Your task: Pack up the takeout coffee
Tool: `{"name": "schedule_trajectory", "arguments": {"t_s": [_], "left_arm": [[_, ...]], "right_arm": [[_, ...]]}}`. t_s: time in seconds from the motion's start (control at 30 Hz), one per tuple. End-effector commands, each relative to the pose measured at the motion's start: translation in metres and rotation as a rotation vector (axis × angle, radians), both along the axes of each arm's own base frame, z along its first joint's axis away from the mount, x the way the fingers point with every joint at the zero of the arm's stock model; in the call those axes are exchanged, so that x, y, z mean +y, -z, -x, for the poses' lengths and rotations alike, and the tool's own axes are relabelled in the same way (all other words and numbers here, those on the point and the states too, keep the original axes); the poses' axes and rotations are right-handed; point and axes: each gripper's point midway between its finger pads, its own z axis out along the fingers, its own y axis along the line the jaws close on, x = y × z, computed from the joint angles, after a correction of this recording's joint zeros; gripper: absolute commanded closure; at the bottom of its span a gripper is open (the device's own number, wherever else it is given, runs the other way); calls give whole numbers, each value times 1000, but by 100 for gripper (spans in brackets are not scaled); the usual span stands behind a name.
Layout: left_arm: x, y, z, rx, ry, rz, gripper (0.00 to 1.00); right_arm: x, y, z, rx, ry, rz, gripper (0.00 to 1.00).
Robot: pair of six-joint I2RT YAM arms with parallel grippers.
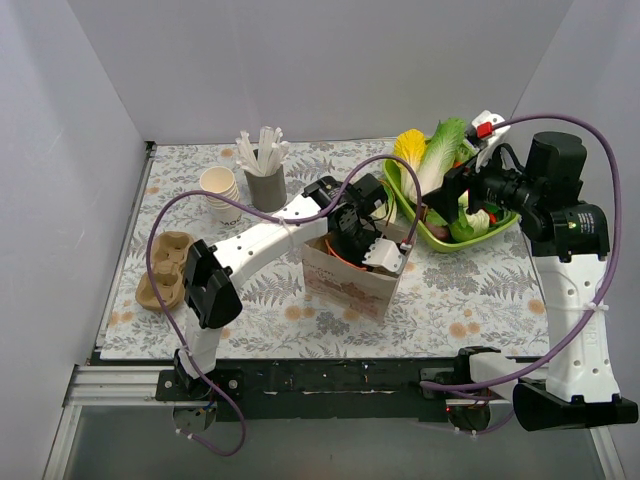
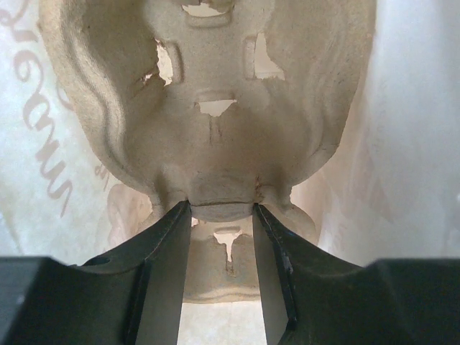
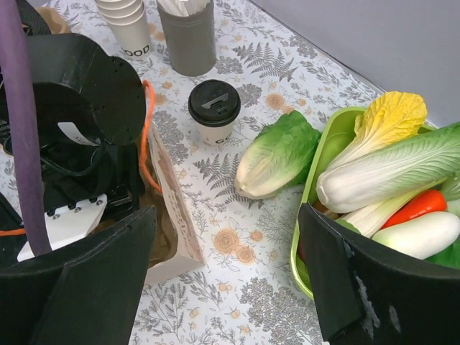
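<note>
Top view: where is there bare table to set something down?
Bare: the near-right table, between paper bag and vegetable tray; also between loose cup carrier and bag. Crowded: the back, with cup stack, straw holder, coffee, lettuce.

The stacked paper cups (image 3: 130,30) show the letters "OOD".

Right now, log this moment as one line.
left gripper: shut on pulp carrier inside paper bag | right gripper: open, above table | takeout coffee: upright on table, lid on, not packed
</note>
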Motion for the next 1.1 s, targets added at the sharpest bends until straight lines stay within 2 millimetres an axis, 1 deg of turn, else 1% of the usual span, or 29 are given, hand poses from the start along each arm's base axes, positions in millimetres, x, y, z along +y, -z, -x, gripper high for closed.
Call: {"name": "schedule_trajectory", "arguments": {"t_s": [0.0,0.13,0.3,0.47,0.5,0.57,0.73,0.9,1.07], "left_arm": [[15,-2,0,-3,-26,-36,100],[16,2,-2,-2,-32,-50,100],[24,22,-4,15,-56,-117,100],[20,22,1,69,-103,-84,100],[23,27,2,76,-111,-94,100],[24,29,-1,65,-123,-90,100],[39,53,-6,38,-141,-186,100],[43,62,-8,36,-155,-217,100],[41,70,-6,52,-171,-223,100]], "right_arm": [[-2,-25,-3,-90,4,-22,13],[-1,-22,-1,-86,-8,-28,13],[-2,-16,-1,-79,-3,-24,13],[-1,-9,0,-67,-14,-21,13],[0,-8,1,-64,-21,-21,13],[0,-3,0,-55,-22,-20,13],[0,0,-2,-49,-23,-26,13],[1,5,0,-37,-28,-25,14],[0,9,1,-33,-32,-19,14]]}}
